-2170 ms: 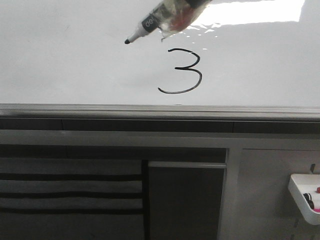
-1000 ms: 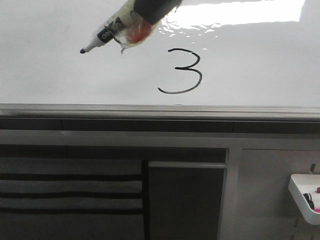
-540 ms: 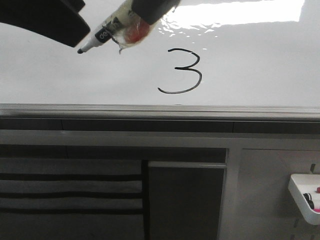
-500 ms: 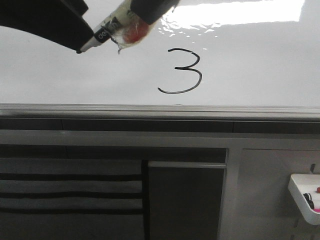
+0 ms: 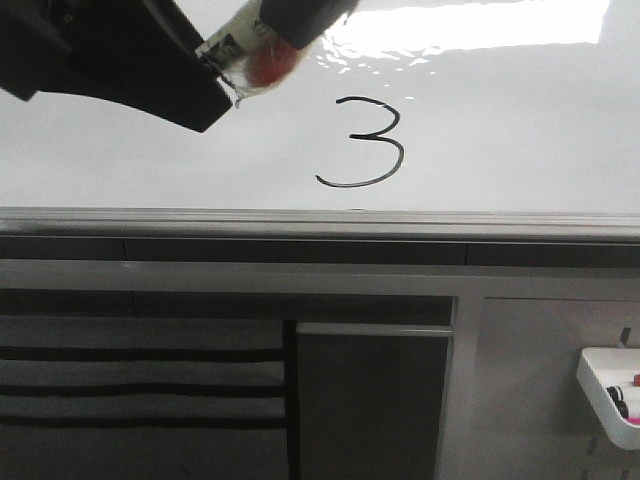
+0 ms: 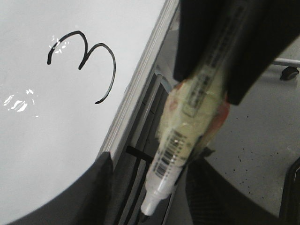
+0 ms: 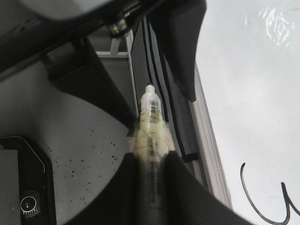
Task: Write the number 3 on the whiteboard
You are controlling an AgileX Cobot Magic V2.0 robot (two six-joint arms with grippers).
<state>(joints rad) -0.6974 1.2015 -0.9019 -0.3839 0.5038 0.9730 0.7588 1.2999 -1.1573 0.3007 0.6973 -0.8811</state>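
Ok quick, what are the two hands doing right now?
Left hand: open, around the tip of the marker.
Right hand: closed, holding the marker.

Thin black hand-drawn digit 3 [image 5: 362,142] centre frame on the glossy white board with grey metal edge strip [image 5: 500,130]. Upper left, a white barcode-printed marker wrapped in yellowish tape [image 5: 252,48], a red patch showing. Lower right, a white plastic tray [image 5: 598,392].

A large black gripper [image 5: 120,60] fills the upper left of the whiteboard [image 5: 520,120], meeting the tip of a taped marker [image 5: 250,50] held from above. Open white board surrounds the number 3 [image 5: 362,142] below and to its right.
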